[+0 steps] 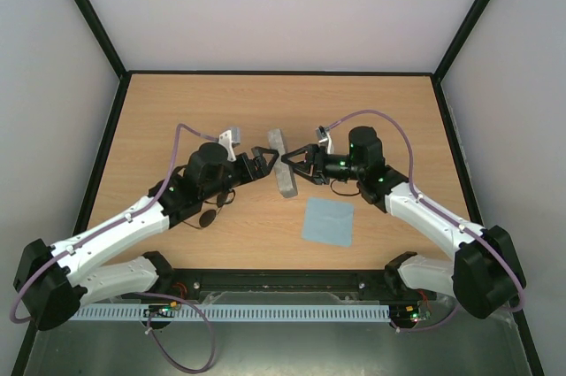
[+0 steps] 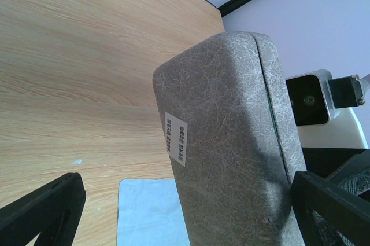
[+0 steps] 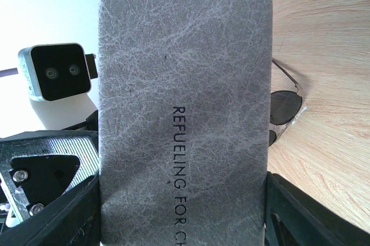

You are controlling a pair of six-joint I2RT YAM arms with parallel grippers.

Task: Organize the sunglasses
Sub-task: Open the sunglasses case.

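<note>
Well, the sunglasses (image 1: 210, 215) lie on the surface (image 1: 177, 111) under the left arm (image 1: 133, 221); their direction I cannot tell. The left tool (image 1: 265, 162) stands open, empty; the right tool (image 1: 294, 166) squeezes the case (image 3: 185, 84) reading "REFUELING FOR CH".

Bright, even light fills the enclosure in the overhead view, its white walls (image 1: 283, 4) nearly washed out; only short, soft shadows fall on the wooden table (image 1: 177, 102). Up close, the grey case (image 3: 185, 84) is sharp enough to read its lettering, and its lower corner is shaded in the left wrist view. The sunglasses (image 3: 286, 110) behind it cast a faint shadow and seem slightly soft in focus.
</note>
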